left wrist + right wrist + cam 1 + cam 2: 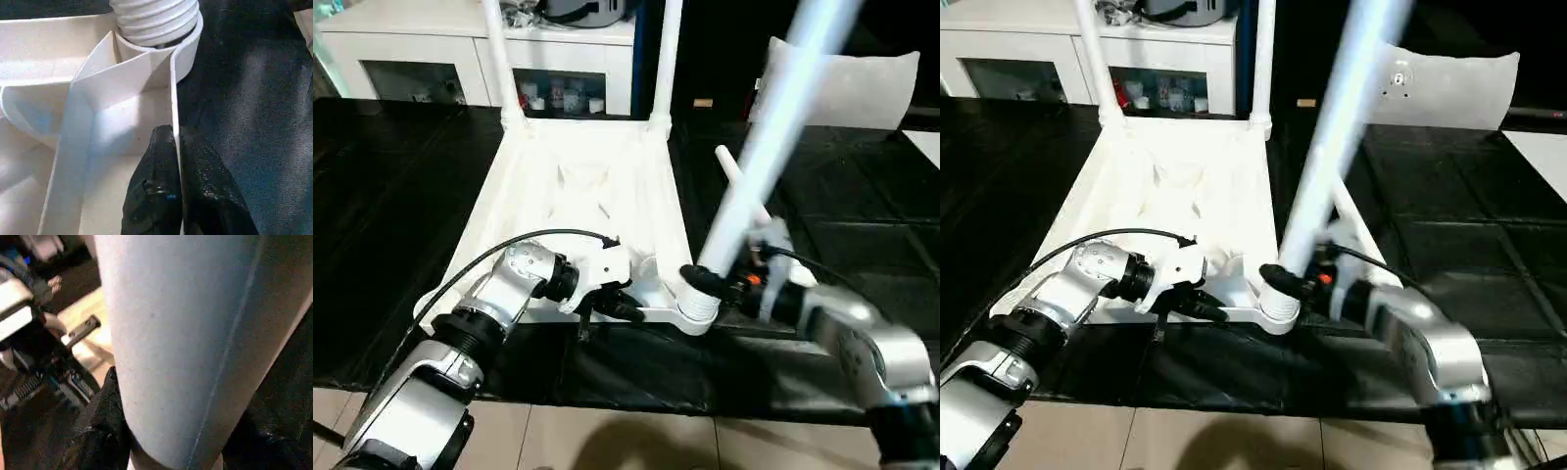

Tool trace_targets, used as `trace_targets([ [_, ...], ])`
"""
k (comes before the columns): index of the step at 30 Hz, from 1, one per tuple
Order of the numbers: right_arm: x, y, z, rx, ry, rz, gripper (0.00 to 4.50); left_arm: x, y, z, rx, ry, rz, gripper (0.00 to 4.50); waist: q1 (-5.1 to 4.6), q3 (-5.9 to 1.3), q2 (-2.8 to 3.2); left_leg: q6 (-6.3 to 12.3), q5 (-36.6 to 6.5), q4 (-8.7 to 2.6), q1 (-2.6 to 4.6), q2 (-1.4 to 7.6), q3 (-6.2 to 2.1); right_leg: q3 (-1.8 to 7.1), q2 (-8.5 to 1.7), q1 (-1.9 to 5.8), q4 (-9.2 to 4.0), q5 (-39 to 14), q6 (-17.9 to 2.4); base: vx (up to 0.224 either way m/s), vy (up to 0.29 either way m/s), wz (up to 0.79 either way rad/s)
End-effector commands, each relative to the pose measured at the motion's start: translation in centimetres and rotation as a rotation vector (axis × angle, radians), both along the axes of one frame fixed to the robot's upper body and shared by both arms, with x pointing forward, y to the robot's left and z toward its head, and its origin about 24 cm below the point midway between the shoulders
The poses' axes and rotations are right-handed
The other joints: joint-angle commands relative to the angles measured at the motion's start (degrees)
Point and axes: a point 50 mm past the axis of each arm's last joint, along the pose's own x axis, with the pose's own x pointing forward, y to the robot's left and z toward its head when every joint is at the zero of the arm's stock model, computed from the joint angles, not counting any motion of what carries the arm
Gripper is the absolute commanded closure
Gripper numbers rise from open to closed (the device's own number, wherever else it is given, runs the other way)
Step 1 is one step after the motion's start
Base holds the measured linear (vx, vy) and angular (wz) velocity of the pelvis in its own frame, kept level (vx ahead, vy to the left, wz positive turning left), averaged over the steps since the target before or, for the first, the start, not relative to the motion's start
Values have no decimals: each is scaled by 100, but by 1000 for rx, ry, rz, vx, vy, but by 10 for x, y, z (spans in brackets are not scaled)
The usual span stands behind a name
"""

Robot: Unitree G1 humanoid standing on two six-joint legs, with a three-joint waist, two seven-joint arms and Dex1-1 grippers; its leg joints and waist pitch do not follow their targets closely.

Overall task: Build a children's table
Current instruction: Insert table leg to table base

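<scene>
The table top (578,196) is lying upside down on the black mat (391,196), its ribbed underside facing up; it serves as the landmark here. Two legs (495,49) are standing upright in the two far corner sockets, with the white cabinet (401,49) beyond them. The left gripper (625,311) is sitting at the top's near edge, its two black fingers (164,161) pressed together on the thin rim wall, one on each side of it. At the near corner beside that grip, the threaded end of a third leg (773,127) is sitting in the round corner socket (697,311), the leg leaning up and away from the top; the right gripper (717,284) is clamped around this leg just above the socket. A fourth leg (736,174) is lying on the mat just off the top's right edge; a grey-white cushion (862,88) is resting farther off, beyond that same side.
</scene>
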Motion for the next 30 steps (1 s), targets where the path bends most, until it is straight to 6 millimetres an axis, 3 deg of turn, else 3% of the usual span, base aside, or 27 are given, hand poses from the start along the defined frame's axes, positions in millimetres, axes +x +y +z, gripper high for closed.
trace_targets([
  [1, -14, -5, -26, 12, 115, -24, 260, 1, 3, -2, 57, -4, -9, 450, -1, -358, 94, 89, -1667, -428, 65, 78, 9, 209, -238, 279, -561, -1982, -1067, 0, 0, 0],
  [3, -18, -4, -31, 9, 118, -29, 260, 2, 4, -2, 59, -6, -7, 450, -16, -355, 43, 75, -1712, -435, 41, 60, 0, 200, -225, 311, -537, -1909, -1074, 0, 0, 0],
  [4, -25, -4, -38, -16, 113, -34, 260, 3, 5, -1, 62, -8, -2, 450, -3, -335, 143, 63, -1806, -455, 65, 54, -12, 193, -230, 297, -543, -2061, -1051, 0, 0, 0],
  [7, -31, -4, -46, -64, 95, -48, 260, 4, 5, -1, 64, -11, 7, 450, -21, -325, 109, 49, -1975, -476, 91, 52, -13, 187, -229, 305, -602, -2264, -983, 0, 0, 0],
  [9, -34, -4, -50, -126, 73, -54, 260, 5, 5, 0, 65, -14, 11, 450, -26, -334, 122, 68, -1907, -484, 84, 54, -20, 185, -235, 315, -602, -2267, -962, 0, 0, 0],
  [13, -37, -1, -50, -197, 45, -8, 260, 5, 5, 0, 69, -16, 9, 450, -58, -305, 136, 77, -2122, -496, 105, 39, -31, 167, -229, 291, -676, -2824, -770, 0, 0, 0],
  [16, -35, 1, -48, -276, 20, 61, 260, 5, 5, 0, 76, -16, 1, 450, -66, -294, 140, 85, -2218, -510, 115, 45, -45, 165, -229, 278, -701, -2966, -684, 0, 0, 0],
  [21, -33, 6, -50, -335, 38, 198, 260, 5, 6, 1, 88, -18, -19, 450, -93, -272, 132, 138, -2268, -528, 99, 47, -51, 161, -225, 270, -697, -2952, -715, 0, 0, 0],
  [24, -35, 9, -55, -364, 61, 289, 260, 5, 8, 2, 99, -18, -35, 450, -110, -207, 119, 139, -2462, -532, 117, 43, -56, 161, -229, 220, -748, -3291, -620, 0, 0, 0],
  [26, -35, 11, -57, -361, 68, 323, 260, 7, 11, 4, 114, -25, -42, 450, -109, -193, 96, 155, -2433, -555, 113, 57, -63, 171, -240, 218, -756, -3225, -610, 0, 0, 0],
  [28, -36, 12, -57, -363, 69, 343, 260, 8, 13, 5, 122, -29, -46, 450, -112, -218, 113, 179, -2327, -578, 104, 66, -67, 173, -235, 249, -732, -2977, -662, 0, 0, 0],
  [30, -38, 13, -59, -391, 71, 408, 260, 10, 17, 8, 141, -36, -51, 450, -119, -158, 92, 193, -2313, -606, 85, 74, -59, 186, -218, 232, -729, -2755, -736, 0, 0, 0],
])
